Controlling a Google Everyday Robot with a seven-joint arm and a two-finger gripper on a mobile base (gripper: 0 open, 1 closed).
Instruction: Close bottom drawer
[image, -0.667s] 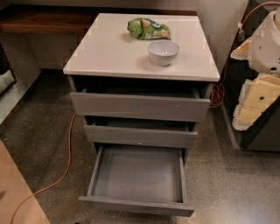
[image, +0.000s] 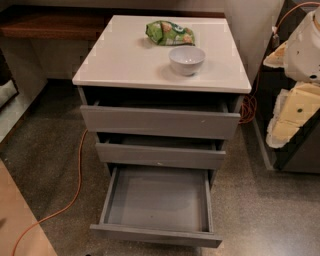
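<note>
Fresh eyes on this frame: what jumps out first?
The bottom drawer is pulled far out, its grey tray showing, below the middle drawer and top drawer, both slightly ajar. On the white top sit a white bowl and a green snack bag. The gripper hangs at the right edge, apart from the cabinet.

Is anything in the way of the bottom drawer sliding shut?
Nothing visible. The bottom drawer stands pulled out, its tray bare, its path into the cabinet free. The orange cable lies on the floor to its left, apart from it. The gripper is partly in view at right, apart from the cabinet.
</note>
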